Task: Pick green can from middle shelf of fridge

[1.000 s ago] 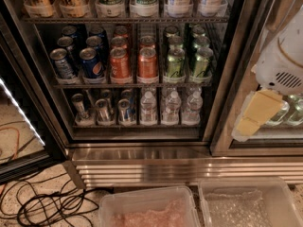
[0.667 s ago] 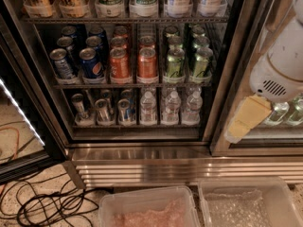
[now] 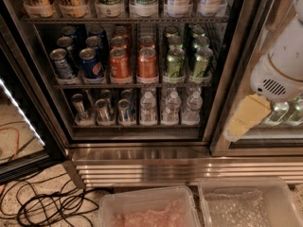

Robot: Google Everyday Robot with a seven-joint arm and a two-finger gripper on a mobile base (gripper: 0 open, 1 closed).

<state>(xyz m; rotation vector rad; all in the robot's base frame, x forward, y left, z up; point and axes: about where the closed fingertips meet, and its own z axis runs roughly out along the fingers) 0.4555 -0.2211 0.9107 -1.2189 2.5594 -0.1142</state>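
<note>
**Green can (image 3: 202,62) stands on the fridge's (image 3: 142,167) middle shelf (image 3: 132,85), up and left of the gripper (image 3: 244,119)**

Shiny green with yellow-green label patches and a silver rim, it heads the column nearest the gripper. The gripper hangs outside, before the right-hand glass door (image 3: 279,131); whether it is clenched or released cannot be told. A dark door post (image 3: 226,65) stands between them. The front row holds 2 green cans, 2 orange cans (image 3: 147,63) and 2 blue cans (image 3: 90,63). 2 clear bins (image 3: 246,202) sit below.

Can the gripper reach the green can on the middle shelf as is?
Probably, but not straight in. The gripper hangs before the fridge's right glass door, beyond the dark post. The left side looks open, and the green can stands front row on the middle shelf.
</note>
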